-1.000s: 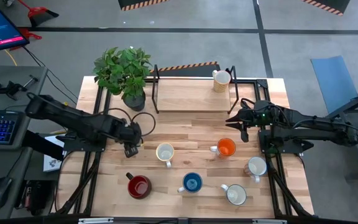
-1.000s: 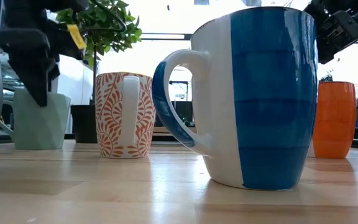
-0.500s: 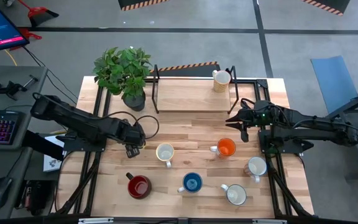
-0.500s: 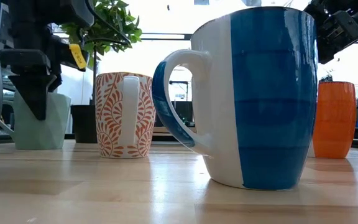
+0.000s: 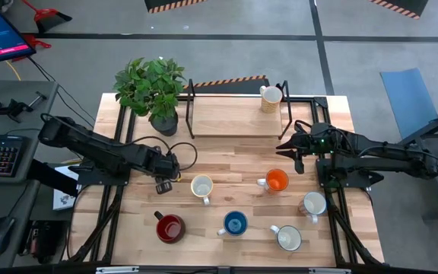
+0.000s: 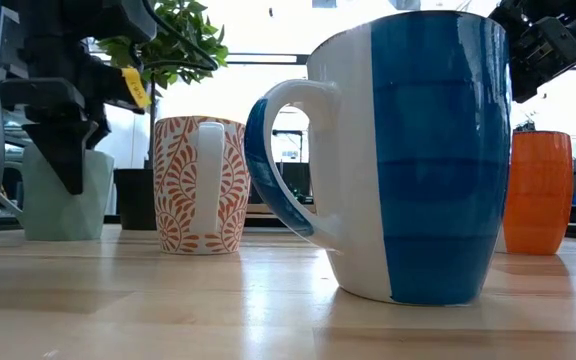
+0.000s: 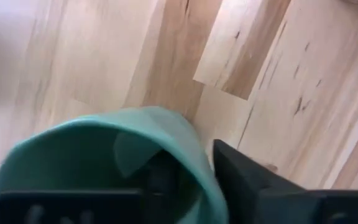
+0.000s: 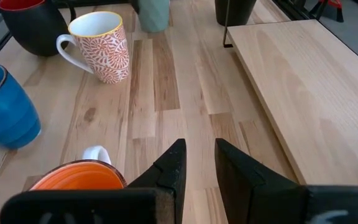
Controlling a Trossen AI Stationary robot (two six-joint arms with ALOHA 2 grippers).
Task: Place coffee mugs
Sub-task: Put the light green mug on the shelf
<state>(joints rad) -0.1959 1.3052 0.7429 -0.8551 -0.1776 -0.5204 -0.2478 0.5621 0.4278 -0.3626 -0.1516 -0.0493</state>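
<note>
Now the left gripper (image 7: 185, 186) points down — jaws astride the teal-green mug's (image 7: 104, 162) rim, grip unclear.

Eight coffee mugs stand on the surface: one orange (image 5: 277, 180), one blue (image 5: 235, 223), one red-lined dark mug (image 5: 169, 227), one teal-green (image 7: 104, 162), one with an orange leaf pattern mid-surface, one with a yellow-tan pattern on the raised wooden board (image 5: 270, 97), and two white or grey ones (image 5: 314, 203) (image 5: 288, 238). One potted plant (image 5: 152, 87). One raised wooden board (image 5: 230, 114). Two grippers, left (image 5: 163, 185) and right (image 5: 293, 158).
</note>
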